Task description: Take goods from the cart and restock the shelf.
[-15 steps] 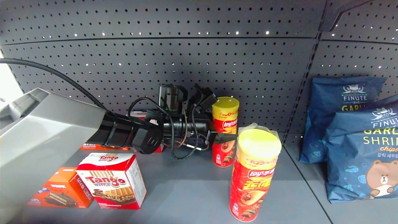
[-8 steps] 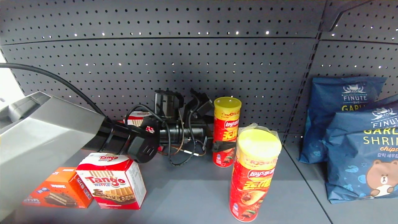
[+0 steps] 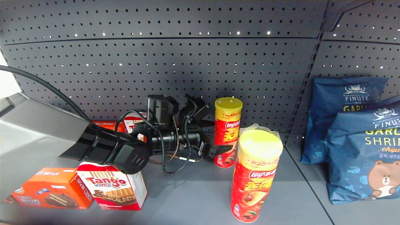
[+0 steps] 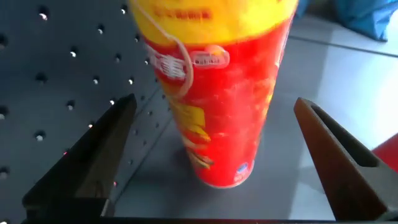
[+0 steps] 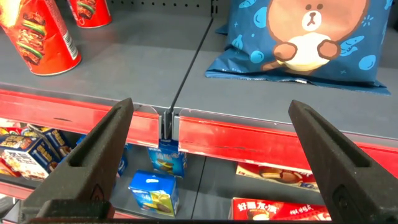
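The light is bright and even, falling from above and in front. Behind the left claw [image 3: 220,135] a soft dark shadow spreads over the pegboard [image 3: 200,62], and well above the claw pinpoints of light shine through a row of holes. The yellow lid [image 3: 260,144] just beside the claw glares pale. The pegboard's seams bow toward the head view's edges. Far back along the claw's arm, a white patch [image 3: 5,84] is washed out.

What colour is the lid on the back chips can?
The lid is yellow, clearest in the head view.
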### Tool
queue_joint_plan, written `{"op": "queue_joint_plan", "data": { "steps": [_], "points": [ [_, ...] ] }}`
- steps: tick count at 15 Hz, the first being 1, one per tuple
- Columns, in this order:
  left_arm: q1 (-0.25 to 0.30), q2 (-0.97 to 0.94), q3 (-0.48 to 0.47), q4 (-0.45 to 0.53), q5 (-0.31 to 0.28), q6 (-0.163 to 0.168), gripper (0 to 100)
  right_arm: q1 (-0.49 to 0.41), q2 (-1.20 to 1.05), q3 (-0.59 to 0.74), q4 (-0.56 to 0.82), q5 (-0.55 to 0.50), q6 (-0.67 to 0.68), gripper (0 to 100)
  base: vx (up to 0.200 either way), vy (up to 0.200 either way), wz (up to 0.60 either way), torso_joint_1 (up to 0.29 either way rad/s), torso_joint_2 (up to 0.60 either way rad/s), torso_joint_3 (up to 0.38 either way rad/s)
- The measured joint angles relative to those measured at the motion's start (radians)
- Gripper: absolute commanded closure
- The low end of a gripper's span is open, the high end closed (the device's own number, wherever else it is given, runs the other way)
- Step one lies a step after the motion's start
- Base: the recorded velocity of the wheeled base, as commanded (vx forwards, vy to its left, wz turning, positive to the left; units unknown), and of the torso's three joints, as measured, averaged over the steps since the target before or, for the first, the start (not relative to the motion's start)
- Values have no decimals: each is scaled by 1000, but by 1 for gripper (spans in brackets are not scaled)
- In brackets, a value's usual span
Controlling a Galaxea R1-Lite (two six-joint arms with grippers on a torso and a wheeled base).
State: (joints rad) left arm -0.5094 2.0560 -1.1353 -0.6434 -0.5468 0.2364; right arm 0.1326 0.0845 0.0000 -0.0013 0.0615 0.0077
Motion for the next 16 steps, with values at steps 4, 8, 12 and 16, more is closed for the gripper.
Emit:
{"op": "queue_joint_plan", "data": {
  "steps": [4, 8, 12, 16],
  "points": [
    [-7, -14, 46, -23, 51, 0, 0, -1, 0, 0, 0, 1, 0, 0, 0, 0, 0, 0, 0, 0],
    [-2, -31, 87, -24, 99, 1, 0, 0, 0, 0, 0, 0, 0, 0, 0, 0, 0, 0, 0, 0],
    [1, -40, 99, -24, 138, -1, 0, 0, 0, 0, 0, 0, 0, 0, 0, 0, 0, 0, 0, 0],
    [10, -40, 98, -23, 204, -1, 0, -1, 0, 0, 0, 0, 0, 0, 0, 0, 0, 0, 0, 0]
  ]
}}
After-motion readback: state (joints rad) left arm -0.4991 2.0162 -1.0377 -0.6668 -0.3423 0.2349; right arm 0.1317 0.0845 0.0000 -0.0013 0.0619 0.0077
